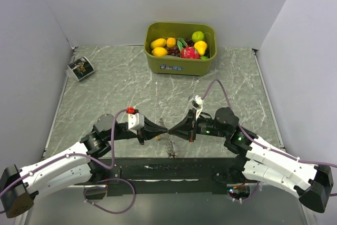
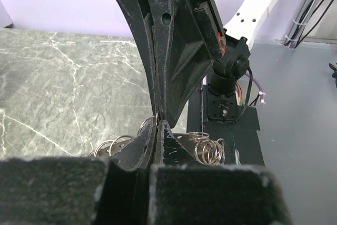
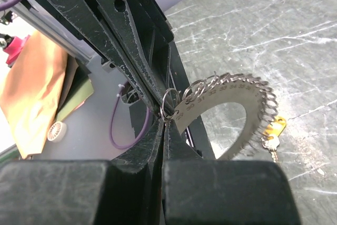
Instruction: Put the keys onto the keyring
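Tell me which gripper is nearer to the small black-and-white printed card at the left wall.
Left. The black-and-white printed card lies beyond and left of the left gripper; the right gripper meets that gripper tip to tip from the right, slightly farther.

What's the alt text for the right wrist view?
The right gripper, from below, and the left gripper, from above, meet tip to tip, shut on a ring of the keyring, a curved metal plate edged with rings. A yellow-tagged key lies beyond it on the marble table.

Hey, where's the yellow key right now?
In the right wrist view, the yellow key lies beyond the lower right edge of the keyring, on the marble table.
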Robot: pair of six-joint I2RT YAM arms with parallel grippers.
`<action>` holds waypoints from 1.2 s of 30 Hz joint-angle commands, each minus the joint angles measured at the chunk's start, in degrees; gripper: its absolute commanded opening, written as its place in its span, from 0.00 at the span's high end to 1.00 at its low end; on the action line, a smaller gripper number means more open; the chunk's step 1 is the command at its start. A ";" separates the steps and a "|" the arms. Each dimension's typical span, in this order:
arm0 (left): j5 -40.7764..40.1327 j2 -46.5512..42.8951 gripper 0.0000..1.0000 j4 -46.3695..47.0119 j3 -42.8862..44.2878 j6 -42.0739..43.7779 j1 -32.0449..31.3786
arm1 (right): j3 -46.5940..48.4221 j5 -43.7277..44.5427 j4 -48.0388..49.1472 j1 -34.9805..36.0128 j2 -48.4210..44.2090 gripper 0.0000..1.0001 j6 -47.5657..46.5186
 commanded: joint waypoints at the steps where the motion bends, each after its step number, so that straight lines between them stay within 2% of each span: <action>1: 3.17 -1.39 0.99 0.28 1.94 0.47 -0.59 | 1.26 1.77 1.99 0.10 -0.90 1.00 -1.77; 5: 3.26 -1.30 0.98 -2.88 3.00 0.82 -0.59 | 2.05 0.63 -0.11 0.19 -0.81 1.00 -4.84; 9: 3.17 -0.51 0.82 -6.22 4.23 1.26 -0.59 | 4.59 -1.13 -4.15 0.19 0.15 1.00 -8.27; 14: 3.35 1.16 0.72 -10.79 7.12 2.40 -0.50 | 7.49 -1.83 -9.95 0.19 1.73 1.00 -12.49; 18: 3.44 3.79 0.65 -17.98 10.29 6.51 -0.59 | 9.16 -1.75 -13.12 0.19 2.35 1.00 -14.25; 29: 4.49 7.84 0.68 -21.96 13.63 8.99 -0.59 | 10.22 -2.36 -14.62 0.19 2.27 1.00 -15.40; 36: 4.23 8.37 0.65 -23.10 13.63 9.61 -0.59 | 9.96 -2.54 -14.27 0.19 1.74 1.00 -15.48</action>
